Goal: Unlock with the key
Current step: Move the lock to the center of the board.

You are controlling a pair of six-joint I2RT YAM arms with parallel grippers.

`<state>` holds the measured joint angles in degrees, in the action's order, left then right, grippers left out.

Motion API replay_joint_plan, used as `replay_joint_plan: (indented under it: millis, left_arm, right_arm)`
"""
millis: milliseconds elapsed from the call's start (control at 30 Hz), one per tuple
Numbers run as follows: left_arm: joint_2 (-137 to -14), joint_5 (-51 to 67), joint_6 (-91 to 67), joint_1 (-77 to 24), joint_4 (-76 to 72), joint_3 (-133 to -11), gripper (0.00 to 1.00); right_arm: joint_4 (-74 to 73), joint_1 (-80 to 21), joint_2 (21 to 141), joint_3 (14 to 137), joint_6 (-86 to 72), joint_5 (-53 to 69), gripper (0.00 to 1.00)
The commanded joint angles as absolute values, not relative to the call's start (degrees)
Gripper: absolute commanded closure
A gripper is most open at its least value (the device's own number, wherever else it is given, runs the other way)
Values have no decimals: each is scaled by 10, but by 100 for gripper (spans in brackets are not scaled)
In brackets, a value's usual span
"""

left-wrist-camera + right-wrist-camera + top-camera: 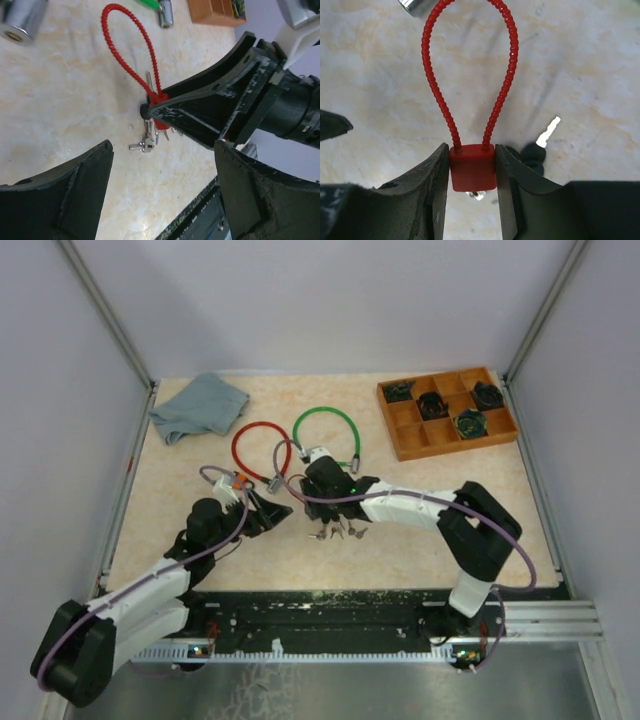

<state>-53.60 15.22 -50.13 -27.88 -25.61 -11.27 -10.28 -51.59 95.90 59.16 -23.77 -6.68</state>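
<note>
My right gripper [471,150] is shut on the red body of a small cable padlock [472,170]. Its red ribbed loop [470,65] points away from the jaws. A black-headed key [538,150] lies on the table just to the right. In the left wrist view the same padlock [156,108] sits in the right gripper's tips [150,112], with a bunch of silver keys [145,142] lying just under it. My left gripper [164,167] is open and empty, a little short of the keys. In the top view the left gripper [280,510] faces the right gripper [322,506], with the keys [337,532] beside them.
A larger red cable lock [262,450] and a green cable lock [326,435] lie just behind the grippers, and their silver cylinders show in the left wrist view [20,20]. A wooden compartment tray [445,415] stands at the back right. A grey-blue cloth [200,405] lies at the back left.
</note>
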Motion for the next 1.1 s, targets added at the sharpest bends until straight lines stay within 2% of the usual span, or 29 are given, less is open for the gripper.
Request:
replay_joint_plan:
  millis: [0, 367, 800, 1067]
  left_arm:
    - [-482, 70, -478, -277, -189, -113, 13]
    - [-501, 84, -431, -277, -140, -155, 13]
    - [-530, 105, -419, -277, -145, -174, 14]
    - [-512, 84, -403, -277, -121, -180, 13]
  right_arm:
    - [-98, -529, 1029, 678, -264, -90, 82]
    - [-140, -546, 1082, 692, -289, -111, 77]
    - [-246, -546, 970, 576, -289, -178, 73]
    - [-205, -547, 978, 608, -260, -149, 73]
